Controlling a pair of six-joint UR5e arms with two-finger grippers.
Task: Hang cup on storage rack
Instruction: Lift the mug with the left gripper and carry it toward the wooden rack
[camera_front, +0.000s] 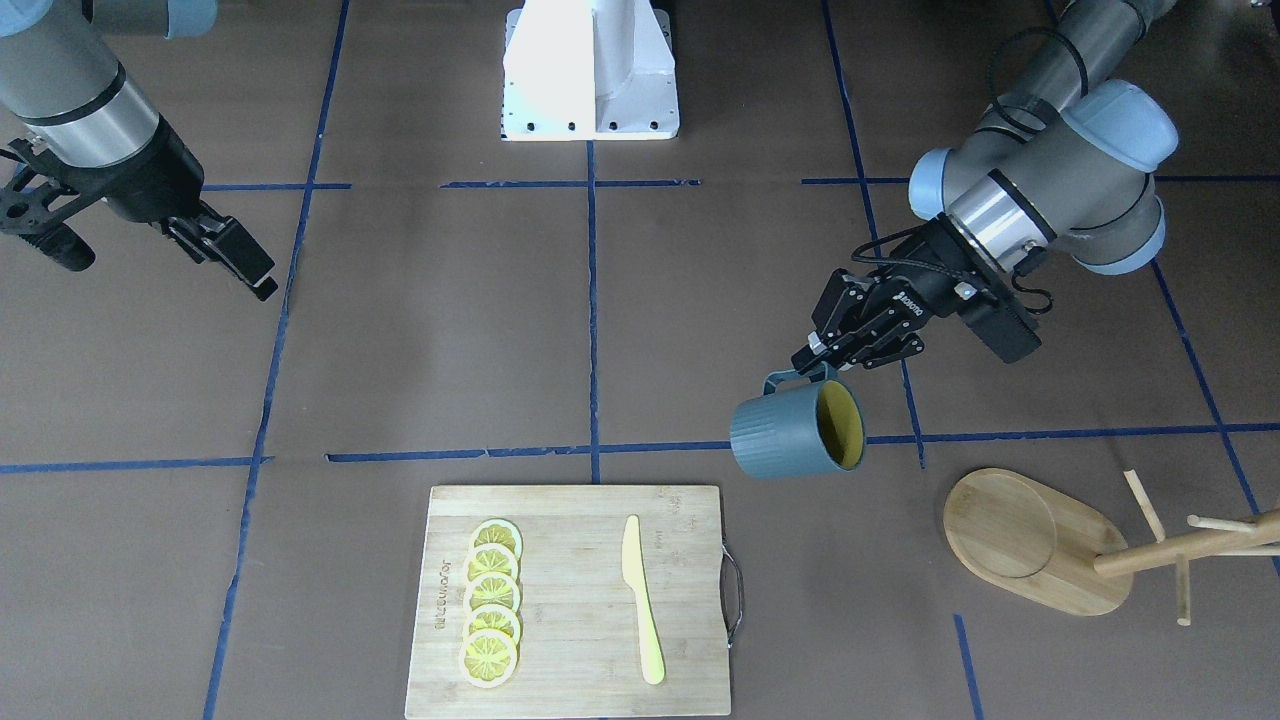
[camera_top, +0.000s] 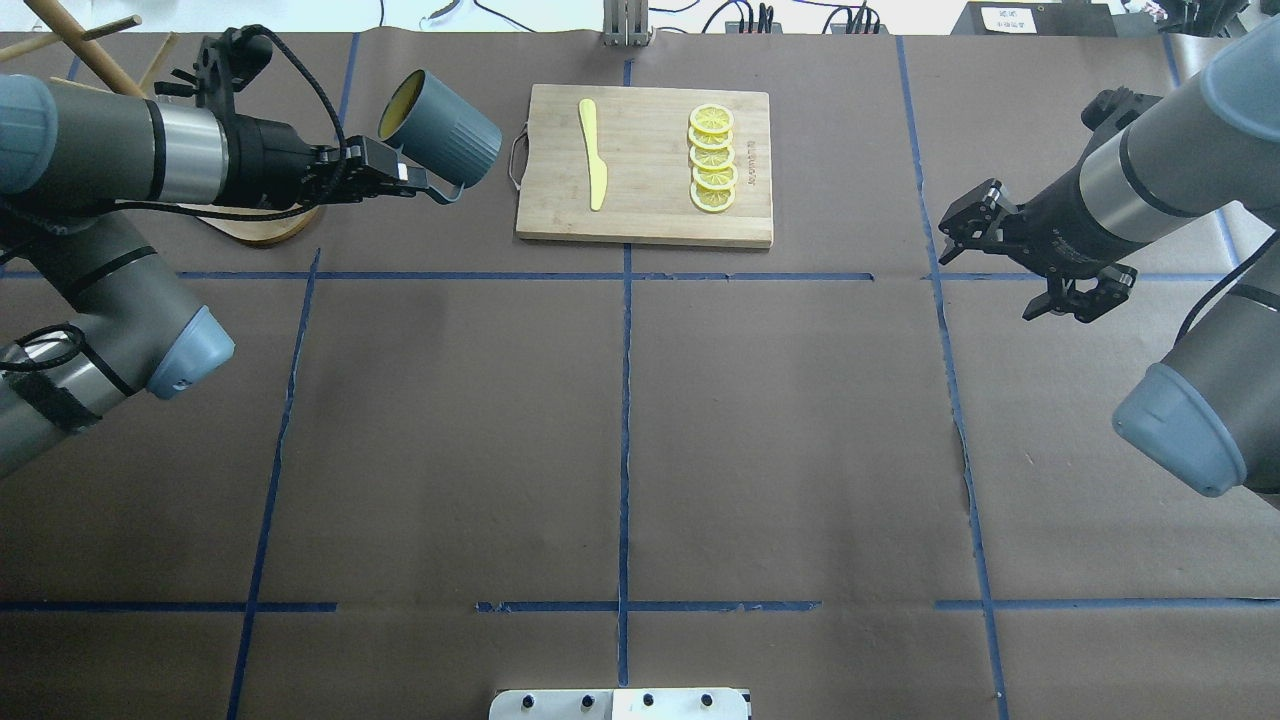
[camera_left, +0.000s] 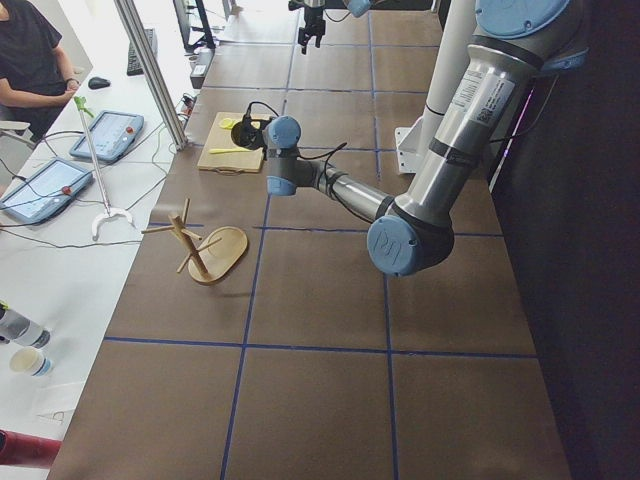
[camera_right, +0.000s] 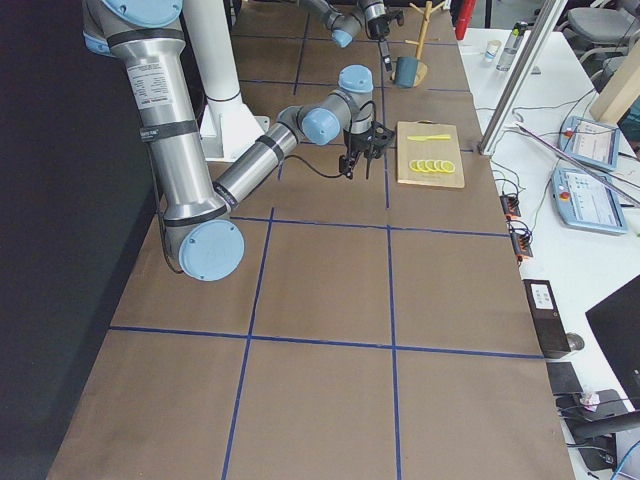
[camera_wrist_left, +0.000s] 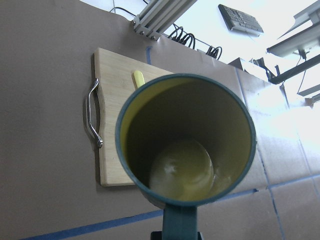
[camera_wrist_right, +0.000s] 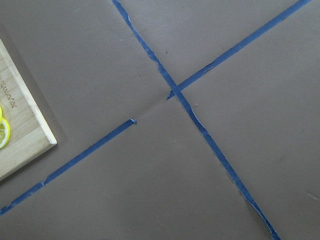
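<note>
Fingers of the left gripper (camera_front: 815, 365) clamped the squared handle of the dark teal-grey ribbed cup (camera_front: 785, 432), held sideways above the brown table (camera_front: 450, 330), yellow mouth toward the nearby light wooden storage rack (camera_front: 1000, 535); the right gripper (camera_top: 988, 277) hung spread wide.

Matt ribbed cup (camera_front: 785, 435), glossy inside; smooth pale-wood storage rack (camera_front: 1070, 572) and cutting board (camera_front: 570, 560); matt paper table cover (camera_front: 450, 330).

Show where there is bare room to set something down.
Bare: the wide stretch between the board and the base, and under the right gripper. Crowded: the gap between board and rack, where the left gripper holds the cup.
</note>
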